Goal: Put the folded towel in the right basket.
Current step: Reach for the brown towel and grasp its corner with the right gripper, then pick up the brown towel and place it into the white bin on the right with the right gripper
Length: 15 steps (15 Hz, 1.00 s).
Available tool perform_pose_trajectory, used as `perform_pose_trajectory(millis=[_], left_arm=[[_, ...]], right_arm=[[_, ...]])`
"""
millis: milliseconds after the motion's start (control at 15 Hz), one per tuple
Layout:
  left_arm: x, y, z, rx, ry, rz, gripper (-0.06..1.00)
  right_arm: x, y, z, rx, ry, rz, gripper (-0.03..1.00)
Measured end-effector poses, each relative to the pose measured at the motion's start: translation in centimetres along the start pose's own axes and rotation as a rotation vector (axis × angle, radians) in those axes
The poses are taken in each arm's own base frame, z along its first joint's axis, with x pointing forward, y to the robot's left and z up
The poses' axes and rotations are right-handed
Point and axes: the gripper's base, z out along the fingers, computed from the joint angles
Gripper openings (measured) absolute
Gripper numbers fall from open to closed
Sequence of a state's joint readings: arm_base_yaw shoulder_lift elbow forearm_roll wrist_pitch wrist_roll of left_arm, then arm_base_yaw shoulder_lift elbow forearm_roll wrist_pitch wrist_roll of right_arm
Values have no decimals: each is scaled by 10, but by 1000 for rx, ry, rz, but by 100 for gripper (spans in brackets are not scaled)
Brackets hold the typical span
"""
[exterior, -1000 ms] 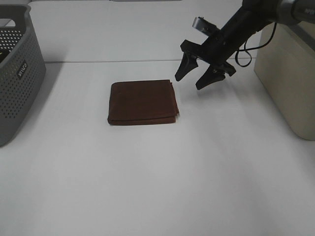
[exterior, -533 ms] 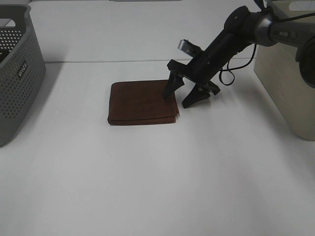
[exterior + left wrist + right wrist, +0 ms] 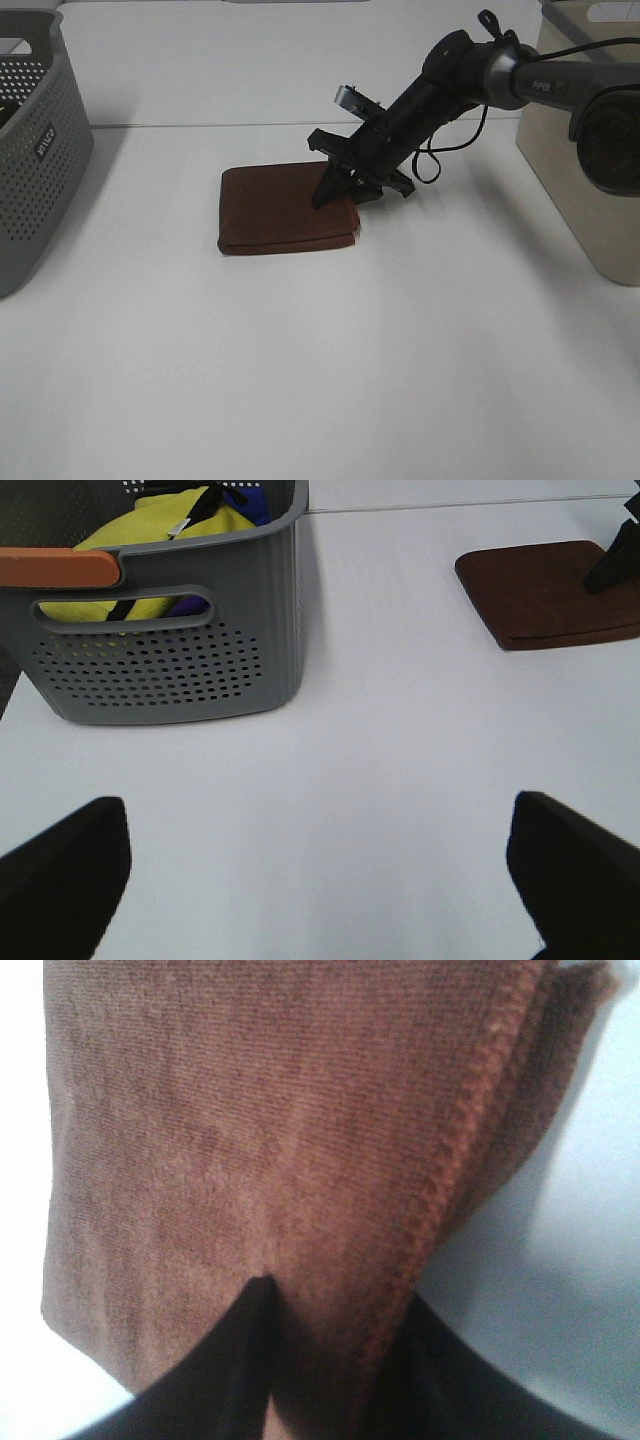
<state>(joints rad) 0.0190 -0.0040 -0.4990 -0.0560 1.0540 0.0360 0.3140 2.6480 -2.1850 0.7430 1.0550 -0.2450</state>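
The folded brown towel (image 3: 275, 205) lies flat on the white table, left of centre. My right gripper (image 3: 342, 198) reaches in from the right and rests on the towel's right edge. In the right wrist view its two dark fingers stand close together (image 3: 335, 1360), with the towel's stitched edge (image 3: 250, 1110) bunched between them. The right basket (image 3: 590, 150) is beige and stands at the far right. My left gripper (image 3: 320, 880) is open and empty, hovering over bare table; it does not show in the high view. The towel also shows far off in the left wrist view (image 3: 545, 595).
A grey perforated basket (image 3: 30, 150) stands at the far left; the left wrist view (image 3: 170, 660) shows yellow and blue cloth inside it. A black cable hangs from the right arm (image 3: 470, 75).
My right gripper came down and leftward from above the table onto the towel's right edge, and its fingers drew together on that edge. The towel has not shifted.
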Motion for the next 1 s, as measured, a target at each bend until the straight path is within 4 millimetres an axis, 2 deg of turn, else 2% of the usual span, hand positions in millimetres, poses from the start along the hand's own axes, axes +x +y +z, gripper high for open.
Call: perform_pose_trajectory(millis=[133,267,400,533,667,800,1000], left_arm=[[0,0,0,0,0,0,97],[0,0,0,0,0,0,97],[0,0,0,0,0,0,97],[0,0,0,0,0,0,97],[0,0,0,0,0,0,97],[0,0,0,0,0,0,97],[0,0,0,0,0,0,97]], right_arm=[[0,-1,1,1,3,1,9],[0,0,0,-2,6,-3,8],[-3,9,-11,-8,2,-28,8],[-12,32,-43,22,-47,-107,8],[-20,62,-88,56,-130,-197,8],[-20,87,-131,119,-201,-279,8],[-14,109,-186,259,-280,-380,8]])
